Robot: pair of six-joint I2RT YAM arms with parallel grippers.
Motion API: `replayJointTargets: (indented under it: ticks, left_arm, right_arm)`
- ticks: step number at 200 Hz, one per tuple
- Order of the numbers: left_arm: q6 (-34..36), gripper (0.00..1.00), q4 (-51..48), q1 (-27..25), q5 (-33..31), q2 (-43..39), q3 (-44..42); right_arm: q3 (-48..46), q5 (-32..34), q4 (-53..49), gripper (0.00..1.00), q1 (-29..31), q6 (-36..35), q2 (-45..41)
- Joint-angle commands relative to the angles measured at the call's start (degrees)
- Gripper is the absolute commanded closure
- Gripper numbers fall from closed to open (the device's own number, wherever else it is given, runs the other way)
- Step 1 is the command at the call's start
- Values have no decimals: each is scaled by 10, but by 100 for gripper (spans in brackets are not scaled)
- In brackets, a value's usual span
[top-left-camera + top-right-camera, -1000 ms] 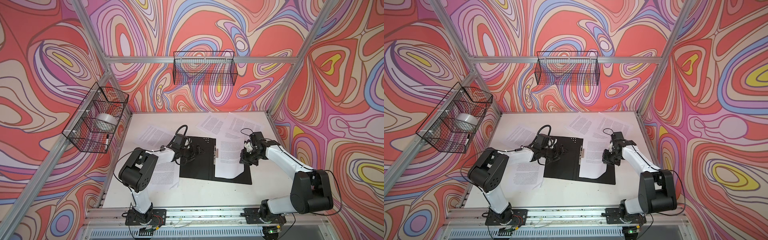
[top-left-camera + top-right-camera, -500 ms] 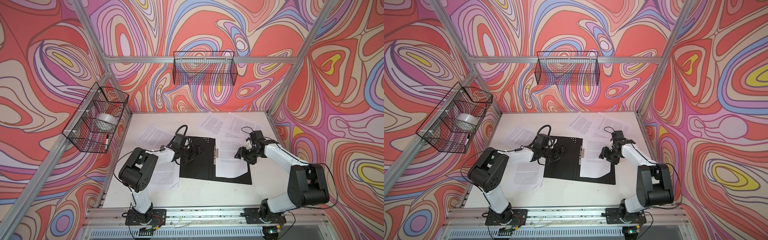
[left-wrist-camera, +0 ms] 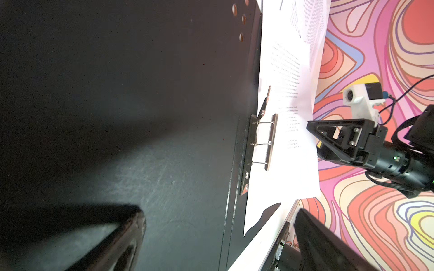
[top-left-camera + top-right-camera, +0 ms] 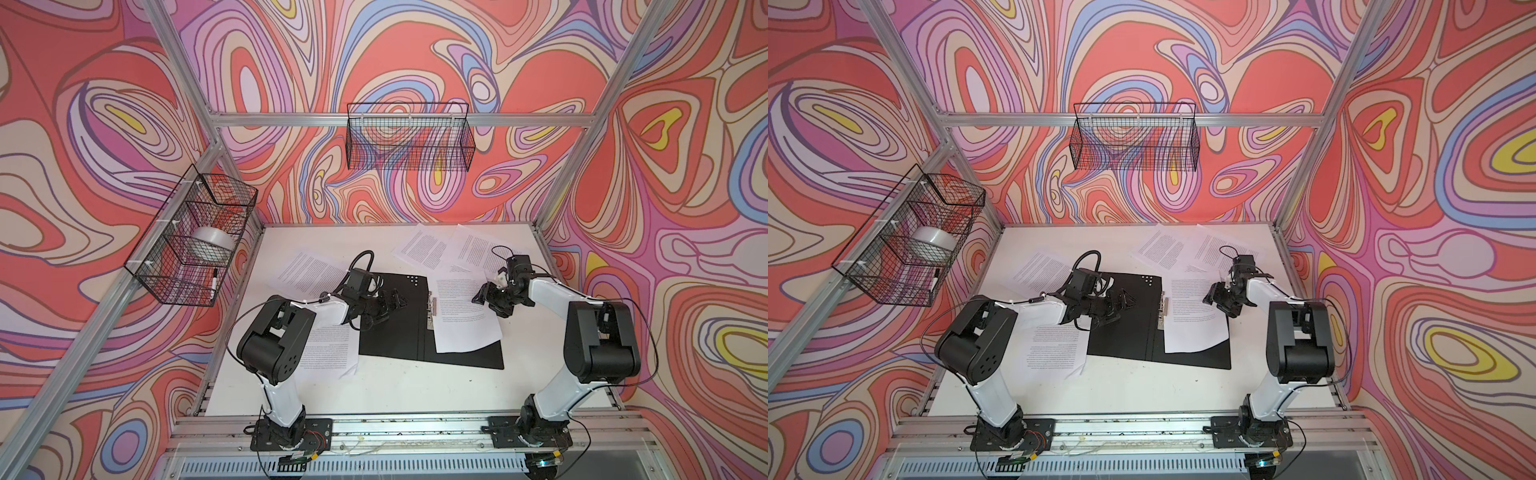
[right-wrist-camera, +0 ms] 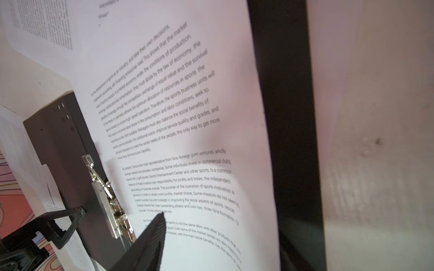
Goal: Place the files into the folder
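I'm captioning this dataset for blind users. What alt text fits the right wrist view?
A white sheet of dense black text lies on the open black folder, one edge at its metal spine clip. A ribbed black gripper finger juts in near the clip; another printed sheet lies beyond.

The white tabletop (image 4: 395,390) carries an open folder (image 4: 395,336) lying flat near its middle, black inside facing up. Loose printed pages lie around it: the back-right sheets (image 4: 424,249), two of them overlapping; the back-left sheet (image 4: 303,270); and the front-left sheet (image 4: 332,353), whose edge meets the folder's left edge.
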Motion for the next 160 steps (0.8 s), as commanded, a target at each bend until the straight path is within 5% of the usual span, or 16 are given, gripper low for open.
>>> replayJointTargets:
  ticks: [1, 66, 96, 160]
  left_arm:
    - [12, 0, -113, 11, -71, 40, -44]
    - [12, 1, -109, 12, -69, 40, -48]
    - [9, 1, -108, 13, -68, 39, -46]
    - [13, 1, -109, 13, -66, 40, -47]
  right_arm:
    - [27, -8, 8, 41, -4, -15, 22]
    - [76, -17, 3, 37, -17, -46, 79]
    - [88, -9, -7, 43, -20, -53, 85]
    - [65, 10, -7, 95, -20, -58, 58]
